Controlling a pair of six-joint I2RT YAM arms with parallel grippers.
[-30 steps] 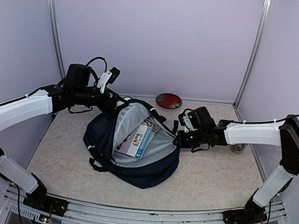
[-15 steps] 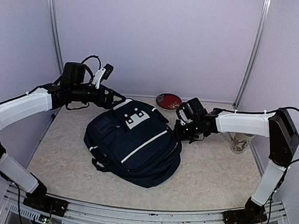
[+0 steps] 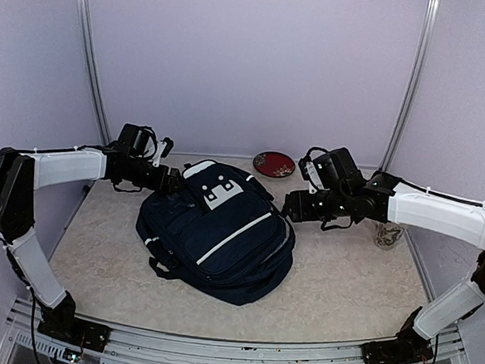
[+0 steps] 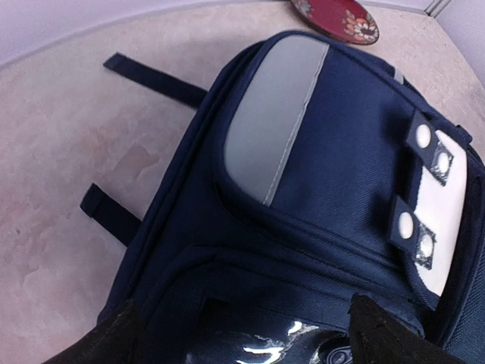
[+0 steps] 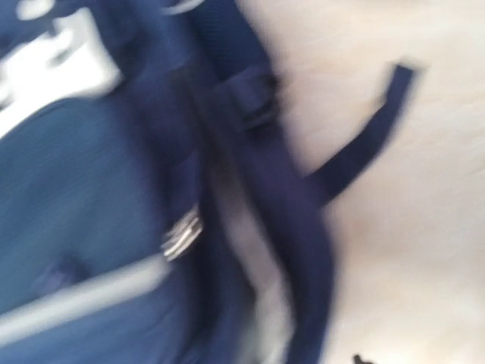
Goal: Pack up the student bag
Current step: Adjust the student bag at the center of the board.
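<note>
The student bag [image 3: 214,230], navy blue with white stripes and a white patch [image 3: 217,193], lies zipped side up in the middle of the table, its flap down. My left gripper [image 3: 172,182] hovers low over the bag's top left corner. In the left wrist view its jaws stand wide open, one dark fingertip [image 4: 114,341] at each lower corner and the bag [image 4: 333,144] beneath. My right gripper [image 3: 290,209] sits at the bag's right edge. The right wrist view is blurred: bag strap [image 5: 364,144], zipper pull, and one dark fingertip [image 5: 356,359] at the bottom, holding nothing.
A red patterned plate [image 3: 274,163] lies behind the bag by the back wall. A glass cup [image 3: 386,234] stands at the right, partly behind my right forearm. Loose black straps [image 4: 155,80] trail on the table at the bag's left.
A second ago the bag's flap was held up with a book showing inside; it has dropped shut. Both grippers opened, and the left one came down to the bag's top.
</note>
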